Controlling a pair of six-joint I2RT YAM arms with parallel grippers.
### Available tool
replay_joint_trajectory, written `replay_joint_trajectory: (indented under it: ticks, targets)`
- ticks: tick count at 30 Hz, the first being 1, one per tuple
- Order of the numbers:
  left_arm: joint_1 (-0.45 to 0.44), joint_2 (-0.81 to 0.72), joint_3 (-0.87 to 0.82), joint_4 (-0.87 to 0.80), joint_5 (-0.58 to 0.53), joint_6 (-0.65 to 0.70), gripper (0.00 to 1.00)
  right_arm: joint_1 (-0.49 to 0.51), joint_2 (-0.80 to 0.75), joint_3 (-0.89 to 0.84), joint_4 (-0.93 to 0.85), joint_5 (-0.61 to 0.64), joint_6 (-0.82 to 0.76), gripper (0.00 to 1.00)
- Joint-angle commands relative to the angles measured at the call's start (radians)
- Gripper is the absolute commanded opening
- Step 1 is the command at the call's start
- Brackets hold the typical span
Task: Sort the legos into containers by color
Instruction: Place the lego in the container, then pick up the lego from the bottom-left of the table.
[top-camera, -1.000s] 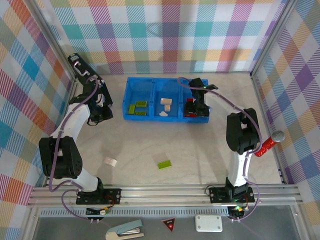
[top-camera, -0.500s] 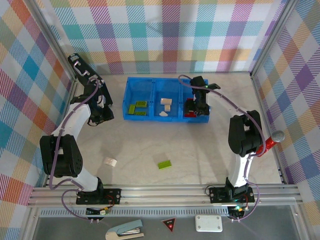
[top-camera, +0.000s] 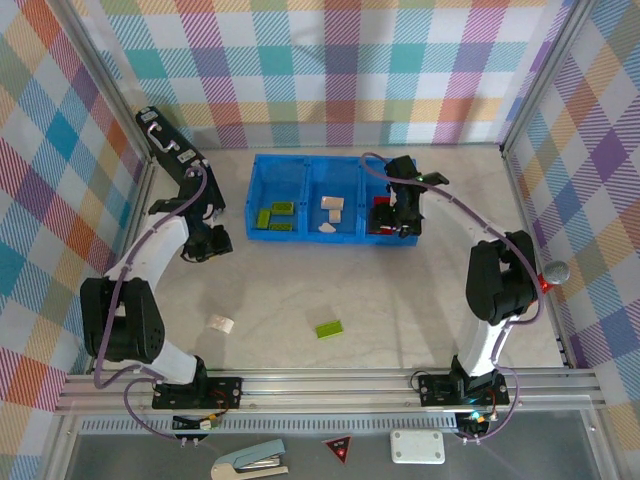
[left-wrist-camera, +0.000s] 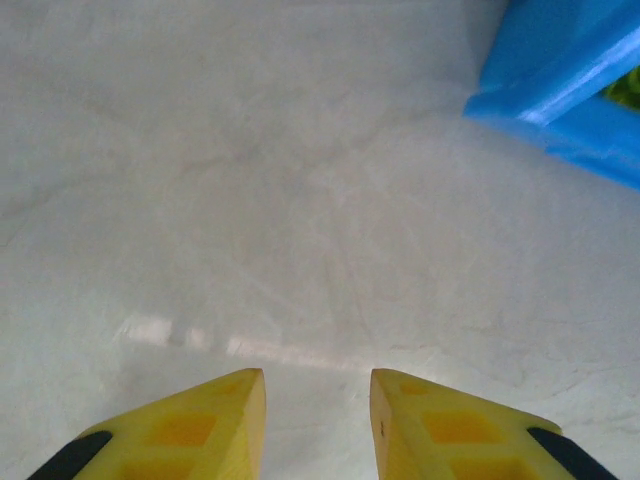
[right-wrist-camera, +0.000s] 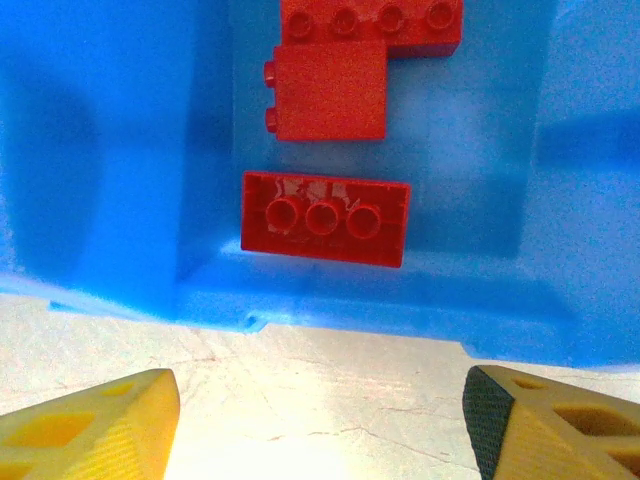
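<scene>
Legos (top-camera: 282, 208) are mostly sorted into the blue tray (top-camera: 290, 238). Green bricks (top-camera: 265, 217) lie in its left compartment, cream bricks (top-camera: 330, 205) in the middle one, and red bricks (top-camera: 381, 214) in the right one. Two pieces remain on the table (top-camera: 400, 300), well in front of the tray: a loose green brick (top-camera: 329, 328) and, further left, a loose cream brick (top-camera: 221, 323).

My right gripper (top-camera: 408, 218) hangs over the near edge of the right compartment. Its fingers are spread wide with nothing between them. Its wrist view shows red bricks lying on the tray floor just beyond the near wall. Over the last second this gripper has drawn slightly back and to the right from above the red bricks, and my right elbow has swung outward. I judge that a red brick has just been dropped off and this arm is now pulling away.

My left gripper (top-camera: 205, 243) sits low over bare table, just left of the tray. Its fingers are a narrow gap apart and hold nothing. In the same second it has slid a little toward the near edge, which I read as heading for the loose cream brick.
</scene>
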Motion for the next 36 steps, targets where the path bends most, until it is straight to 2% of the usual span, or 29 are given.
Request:
replay_joint_trajectory:
  ticks: [1,9,19,30,36]
  targets:
    - [-0.026,-0.086,-0.048,-0.077,-0.06,-0.074,0.33,-0.004,-0.044,-0.019,0.027,-0.056,-0.037,0.76]
    - [-0.064,-0.246,-0.19,-0.133,-0.133,-0.259,0.37,-0.004,-0.098,-0.072,0.076,-0.104,-0.078,0.75]
    - [-0.107,-0.384,-0.369,-0.128,-0.154,-0.5,0.44,-0.003,-0.135,-0.117,0.125,-0.165,-0.098,0.76]
    - [-0.167,-0.407,-0.487,-0.088,-0.137,-0.611,0.58,-0.004,-0.157,-0.143,0.152,-0.196,-0.097,0.76]
    - [-0.171,-0.404,-0.535,-0.037,-0.119,-0.63,0.6,-0.004,-0.18,-0.157,0.161,-0.22,-0.092,0.76]
